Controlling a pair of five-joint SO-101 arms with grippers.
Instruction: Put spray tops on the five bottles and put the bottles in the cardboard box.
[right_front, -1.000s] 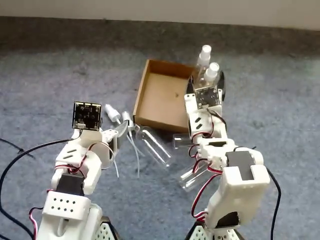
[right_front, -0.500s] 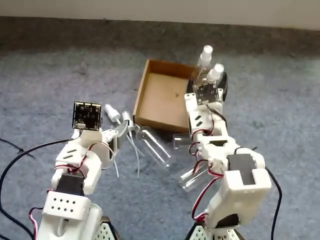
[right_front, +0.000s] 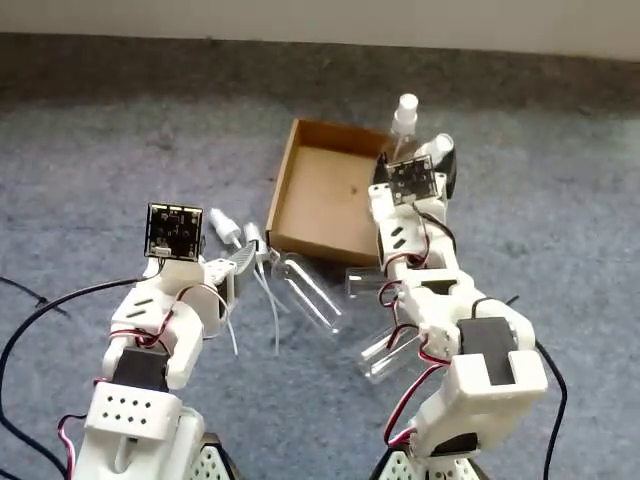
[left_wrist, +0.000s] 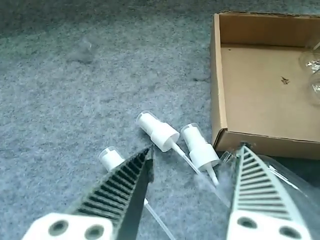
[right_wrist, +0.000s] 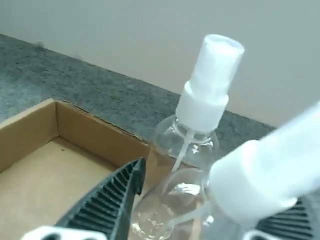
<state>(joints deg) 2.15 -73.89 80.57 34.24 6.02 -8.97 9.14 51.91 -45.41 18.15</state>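
Right tool is open around a capped bottle, tilted at the far corner of the box beside a standing bottle, and should right it; left tool hangs spread over loose tops.

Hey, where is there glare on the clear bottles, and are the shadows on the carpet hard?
Right wrist view: bright glints on the tilted bottle in the right gripper, fainter ones on the standing bottle behind it. Left wrist view: small glints on the bottles at the cardboard box. High view: soft, even light, no hard-edged shadows on the carpet.
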